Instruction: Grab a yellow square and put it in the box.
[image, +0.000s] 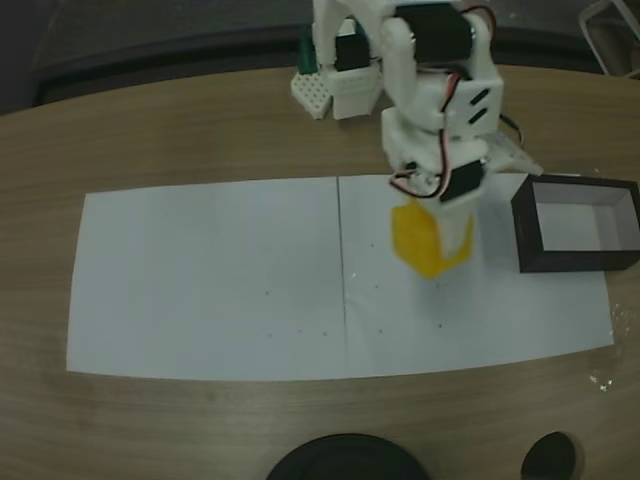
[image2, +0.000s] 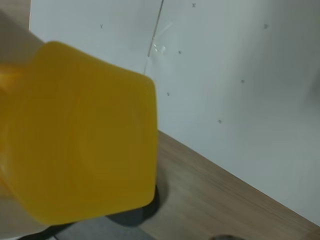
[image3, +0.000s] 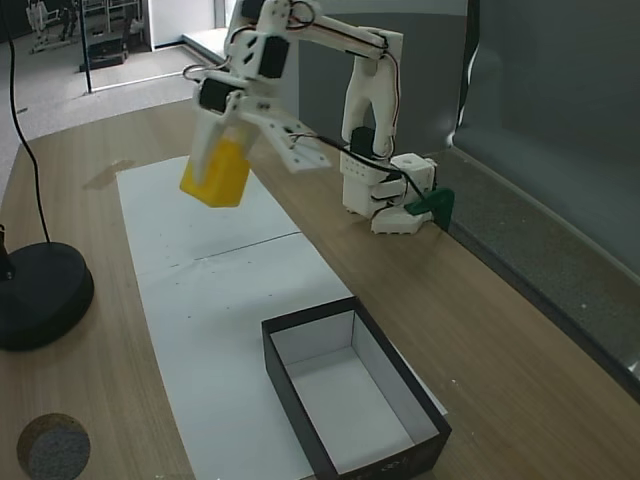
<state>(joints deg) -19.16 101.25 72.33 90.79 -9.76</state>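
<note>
The yellow square (image: 428, 240) hangs above the white paper, to the left of the box (image: 527, 232) in a fixed view. My gripper (image: 437, 238) is shut on it, with a white finger along its right side. From the other side of the table, the yellow square (image3: 215, 173) is in my gripper (image3: 222, 163) well beyond the box (image3: 290, 395), which stands open with nothing on its white floor. In the wrist view the yellow square (image2: 85, 135) covers the left half, close to the lens.
A white paper sheet (image: 210, 280) covers the middle of the wooden table (image: 200, 130). A black round base (image3: 40, 295) stands at the table's edge. The arm's base (image3: 385, 205) is clamped at the far side, by white blocks (image: 320, 95).
</note>
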